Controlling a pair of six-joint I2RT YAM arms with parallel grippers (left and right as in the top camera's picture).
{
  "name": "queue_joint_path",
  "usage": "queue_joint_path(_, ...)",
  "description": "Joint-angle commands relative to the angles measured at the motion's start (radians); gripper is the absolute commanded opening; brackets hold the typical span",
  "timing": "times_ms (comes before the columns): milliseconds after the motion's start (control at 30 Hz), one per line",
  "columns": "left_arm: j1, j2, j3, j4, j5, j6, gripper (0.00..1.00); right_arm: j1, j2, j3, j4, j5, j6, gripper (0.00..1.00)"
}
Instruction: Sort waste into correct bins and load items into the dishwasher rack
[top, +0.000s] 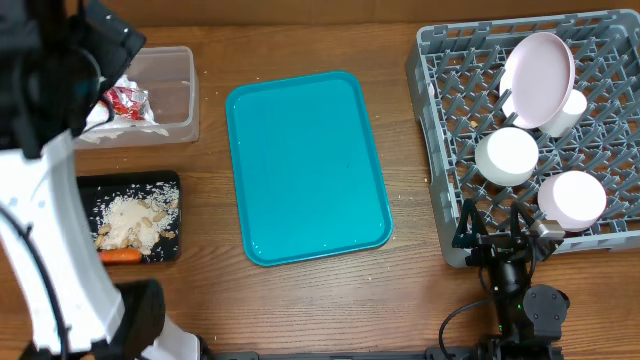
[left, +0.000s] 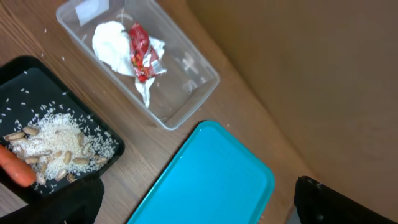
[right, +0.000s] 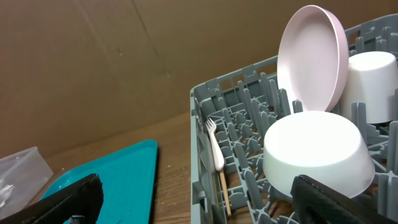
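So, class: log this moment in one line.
napkin, wrapper in clear tub | crumbs, carrot in black tray | plate, two bowls, cup in rack | left gripper open, empty | right gripper open, empty

Two bowls (top: 507, 156), one plate (top: 538, 80), one cup (top: 572, 112)

overhead: straight down, far, whole bench (top: 410, 290) | left wrist: high, clear tub (left: 186, 87) ahead of left tool (left: 199, 206) | right wrist: low, rack (right: 202, 109) close ahead of right tool (right: 202, 202) | shared: teal tray (top: 305, 165)

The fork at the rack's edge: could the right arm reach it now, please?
Probably yes: the open right gripper faces the rack, and nothing covers the fork by its wall.
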Motion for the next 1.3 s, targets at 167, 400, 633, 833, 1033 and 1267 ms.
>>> queue_joint_path(167,-0.005,-0.071,-0.043,-0.033,-0.110,0.014,1.00,-0.007,-0.010,-0.010,0.005,0.005,-0.004,1.00)
queue_joint_path(400,-0.006,-0.191,-0.343,-0.044,-0.019,0.307,1.00,-0.007,-0.010,-0.010,0.005,0.005,-0.003,1.00)
queue_joint_path(633,-0.007,-0.440,-0.924,0.307,0.074,0.438,1.00,-0.007,-0.010,-0.010,0.005,0.005,-0.003,1.00)
queue_joint_path(833,-0.007,-0.742,-1.572,0.937,0.222,0.536,1.00,-0.007,-0.010,-0.010,0.005,0.005,-0.004,1.00)
queue_joint_path(1033,-0.007,-0.982,-2.042,1.438,0.344,0.591,1.00,-0.007,-0.010,-0.010,0.005,0.005,-0.004,1.00)
queue_joint_path(1267,-0.007,-1.228,-2.404,1.736,0.343,0.618,1.00,-0.007,-0.010,-0.010,0.005,0.005,-0.003,1.00)
